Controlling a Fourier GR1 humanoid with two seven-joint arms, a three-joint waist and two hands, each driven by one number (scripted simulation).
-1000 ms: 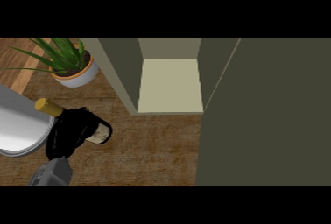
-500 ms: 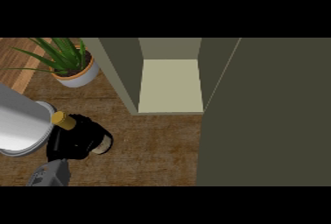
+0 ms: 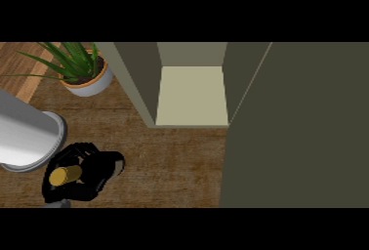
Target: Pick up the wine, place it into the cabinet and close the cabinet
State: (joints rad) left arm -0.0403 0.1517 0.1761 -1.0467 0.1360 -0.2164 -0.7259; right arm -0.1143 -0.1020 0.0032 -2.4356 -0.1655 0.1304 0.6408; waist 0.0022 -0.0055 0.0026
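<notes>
Brown wood-grain covers the surface point(image 3: 173, 161), matte and streaked. At lower left the black left hand point(image 3: 75, 176) is curled round the wine point(image 3: 65, 175), a dark bottle seen from above so that mostly its round gold cap shows; it stands off to the left of the cabinet and below it in the view. No label or writing can be read on it. Just beside the hand, at its upper left, is a smooth grey cylinder point(image 3: 25, 136) with a paler round rim. An olive-green cabinet point(image 3: 137, 83) stands open, with a pale flat shelf inside and its flat door point(image 3: 302, 127) swung out at right. A spiky green plant point(image 3: 75, 63) sits in a white rounded pot with an orange rim.
</notes>
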